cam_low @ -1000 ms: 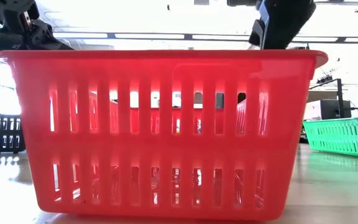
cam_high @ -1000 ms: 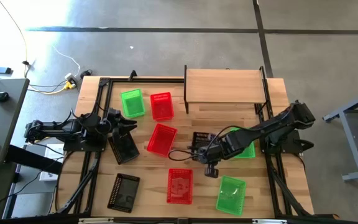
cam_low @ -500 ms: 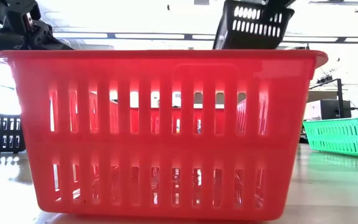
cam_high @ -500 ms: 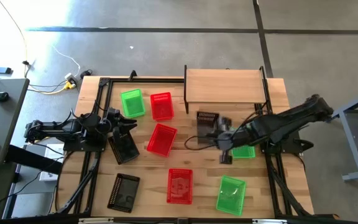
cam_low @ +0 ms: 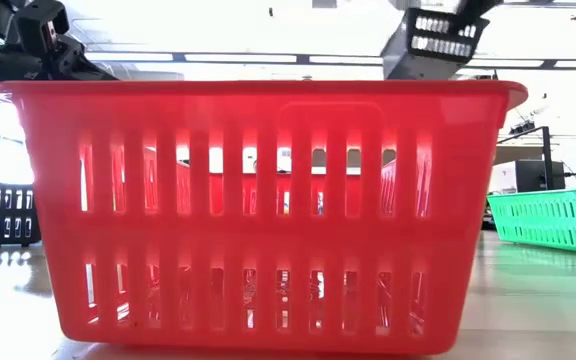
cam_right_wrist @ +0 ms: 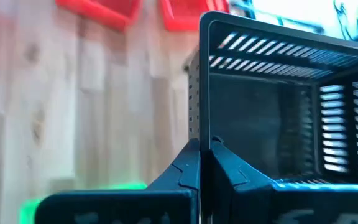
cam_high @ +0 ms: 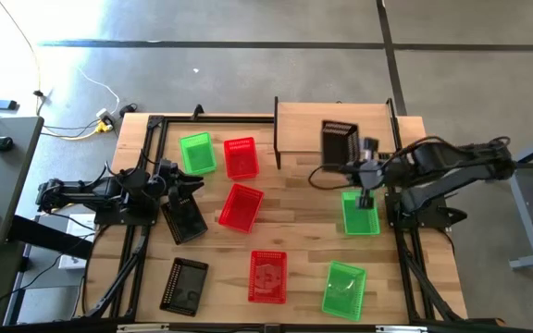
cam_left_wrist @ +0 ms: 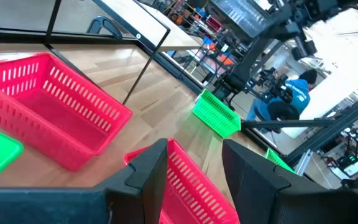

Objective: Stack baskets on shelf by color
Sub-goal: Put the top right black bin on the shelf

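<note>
The task looks barely begun. The shelf (cam_high: 331,122), a light wooden board on thin black posts at the far right of the table, has no basket resting on it yet. The right gripper (cam_high: 357,163) holds a black basket (cam_high: 339,142) in the air over the shelf's near edge, its fingers pinched together on the basket's rim; the right wrist view shows the dark fingers meeting on that wall. This basket appears to be the first on its way to the shelf.

Eight baskets remain on the table. Three are red: one (cam_high: 240,157) at the far middle, one (cam_high: 241,206) in the centre, one (cam_high: 267,276) at the near edge. Three are green: one (cam_high: 197,153) far left of centre, one (cam_high: 360,212) below the right arm, one (cam_high: 344,288) near right. Two more black baskets lie on the left, one (cam_high: 184,218) beside the left arm and one (cam_high: 184,285) nearer.

The left gripper (cam_high: 185,184) waits low at the left, fingers apart and empty.

The baskets are small, rectangular, with slotted sides.
</note>
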Robot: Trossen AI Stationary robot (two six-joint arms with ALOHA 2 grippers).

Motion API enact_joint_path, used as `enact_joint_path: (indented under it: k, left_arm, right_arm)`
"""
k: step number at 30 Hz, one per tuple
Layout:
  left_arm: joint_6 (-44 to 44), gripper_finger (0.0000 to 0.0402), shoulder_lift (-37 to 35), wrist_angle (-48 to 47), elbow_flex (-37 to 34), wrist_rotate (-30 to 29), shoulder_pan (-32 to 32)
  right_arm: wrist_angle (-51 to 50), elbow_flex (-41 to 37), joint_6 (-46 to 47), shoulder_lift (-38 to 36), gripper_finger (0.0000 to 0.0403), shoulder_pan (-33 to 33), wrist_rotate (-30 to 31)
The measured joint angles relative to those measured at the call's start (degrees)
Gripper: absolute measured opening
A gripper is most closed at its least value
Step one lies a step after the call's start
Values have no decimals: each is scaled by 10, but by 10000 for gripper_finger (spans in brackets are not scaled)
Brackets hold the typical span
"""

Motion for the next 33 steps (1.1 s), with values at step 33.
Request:
enact_joint_path:
  k: [33]
  left_arm:
    - [-34,142,0,1,0,-15,0]
  right_arm:
    - [-76,-137,-188,-191,0,-188,-23]
